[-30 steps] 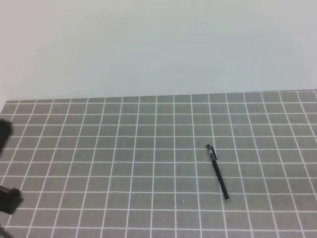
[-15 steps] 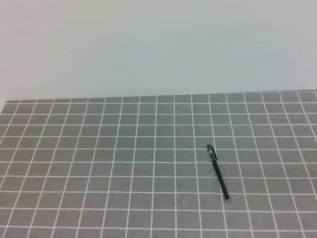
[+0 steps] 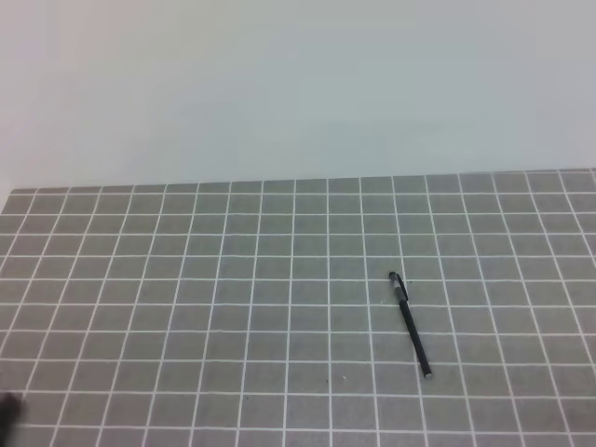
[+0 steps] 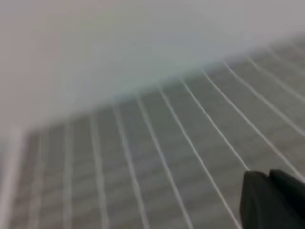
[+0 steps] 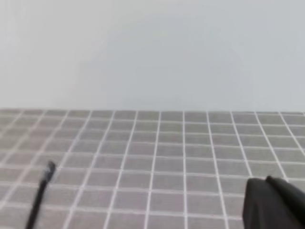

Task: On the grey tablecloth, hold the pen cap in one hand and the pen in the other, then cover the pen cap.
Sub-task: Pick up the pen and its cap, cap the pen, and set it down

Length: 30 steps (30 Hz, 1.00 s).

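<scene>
Pen point(image 3: 411, 329) lies capped on the grey tablecloth point(image 3: 186, 279).
Capping looks finished; both grippers' openings can't be told.

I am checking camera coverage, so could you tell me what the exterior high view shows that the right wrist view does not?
Only the exterior high view shows the whole pen, lying slanted on the cloth with its silvery part towards the far edge, plus a dark blur at the lower left corner. Only the right wrist view shows a dark part of the right gripper at its lower right; whether it is open cannot be told. Both show the grey tablecloth with its white grid, the pale wall behind, and the pen's far end, which the right wrist view cuts off at its lower left.
</scene>
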Motion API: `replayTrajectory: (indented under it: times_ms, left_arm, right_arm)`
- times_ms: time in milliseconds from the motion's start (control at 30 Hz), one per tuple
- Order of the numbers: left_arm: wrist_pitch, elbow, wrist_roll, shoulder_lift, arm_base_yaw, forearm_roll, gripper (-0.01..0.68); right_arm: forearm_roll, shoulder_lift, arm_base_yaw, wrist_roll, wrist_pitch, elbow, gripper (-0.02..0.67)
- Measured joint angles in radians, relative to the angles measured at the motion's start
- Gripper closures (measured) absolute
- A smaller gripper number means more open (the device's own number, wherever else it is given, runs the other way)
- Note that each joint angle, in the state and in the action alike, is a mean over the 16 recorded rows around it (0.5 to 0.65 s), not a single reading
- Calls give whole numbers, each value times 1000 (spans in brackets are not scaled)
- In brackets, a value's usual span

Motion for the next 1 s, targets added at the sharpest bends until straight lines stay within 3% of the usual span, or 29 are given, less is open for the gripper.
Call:
replayTrajectory:
  times_ms: [200, 500, 633, 767, 1000]
  left_arm:
    - [38, 33, -341, -12, 14, 333, 672]
    - [-415, 144, -1041, -20, 14, 788, 672]
    - [-545, 200, -1288, -52, 9, 972, 672]
    - [-557, 240, -1424, -104, -5, 1095, 672]
    - [-418, 266, -1443, -193, -59, 1107, 672]
  right_arm:
    - [20, -60, 4, 9, -2, 69, 652]
    - [28, -66, 7, 27, 76, 75, 652]
    - [30, -67, 7, 21, 83, 75, 652]
    - [32, -67, 7, -8, 83, 74, 652]
    - [34, -68, 6, -87, 74, 75, 652]
